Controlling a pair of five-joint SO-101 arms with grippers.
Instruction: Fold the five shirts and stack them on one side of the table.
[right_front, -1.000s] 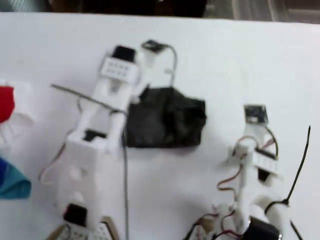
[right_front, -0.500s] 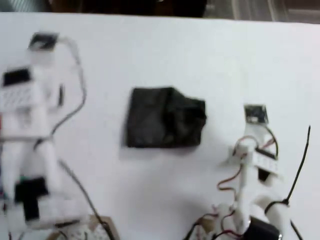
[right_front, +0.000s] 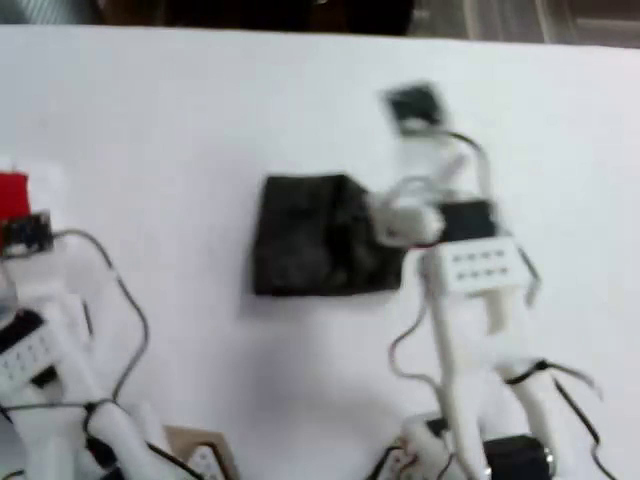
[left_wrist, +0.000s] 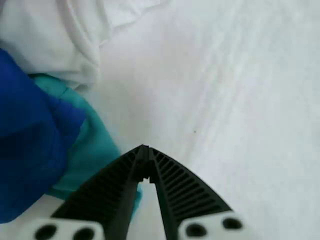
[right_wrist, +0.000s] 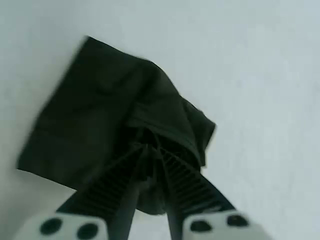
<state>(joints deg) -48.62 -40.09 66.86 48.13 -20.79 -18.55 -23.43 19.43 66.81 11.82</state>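
Note:
A folded black shirt (right_front: 310, 235) lies in the middle of the white table (right_front: 200, 110). My right arm (right_front: 470, 270) stretches over its right edge. In the right wrist view my right gripper (right_wrist: 148, 148) is shut, its tips at the ruffled edge of the black shirt (right_wrist: 95, 105); whether it pinches cloth I cannot tell. My left arm (right_front: 40, 350) sits at the near left. My left gripper (left_wrist: 145, 151) is shut and holds nothing, just above bare table beside a teal shirt (left_wrist: 92, 150), a blue shirt (left_wrist: 30, 150) and a white shirt (left_wrist: 55, 35). A red shirt (right_front: 12, 195) shows at the left edge.
Loose cables (right_front: 125, 310) trail from both arms over the near part of the table. Brown boards lie at the near edge under the arm bases. The table's far edge (right_front: 320, 32) meets a dark background.
My left arm left the black shirt, swung left, then drew back to the near left corner. My right arm, folded a second ago, has stretched forward onto the black shirt's right edge.

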